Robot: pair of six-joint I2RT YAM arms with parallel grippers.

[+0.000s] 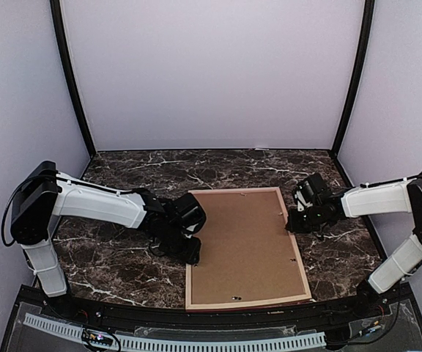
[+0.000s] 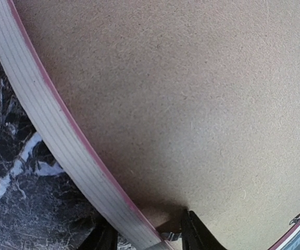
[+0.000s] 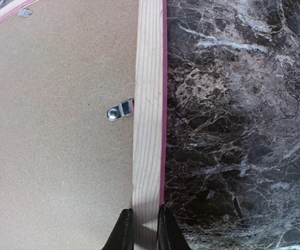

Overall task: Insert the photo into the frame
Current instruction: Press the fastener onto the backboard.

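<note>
The frame [image 1: 247, 303] lies face down on the table, its thin pinkish wood rails around a brown backing board [image 1: 244, 246]. The photo is hidden. My left gripper [image 1: 189, 253] stands at the left rail [image 2: 51, 125]. Its jaws straddle that rail: one finger [image 2: 100, 240] is outside on the marble, and the other finger [image 2: 194, 234] is on the board, a little off the rail beside a metal tab [image 2: 173, 235]. My right gripper [image 1: 293, 224] is shut on the right rail [image 3: 149, 104], with a finger against each side [image 3: 145, 229].
The dark marble table [image 3: 238, 130] runs around the frame, with walls at the back and both sides. A metal turn clip [image 3: 120, 110] sticks out from the right rail over the board [image 3: 56, 130]. More small clips sit near the frame's far and near rails.
</note>
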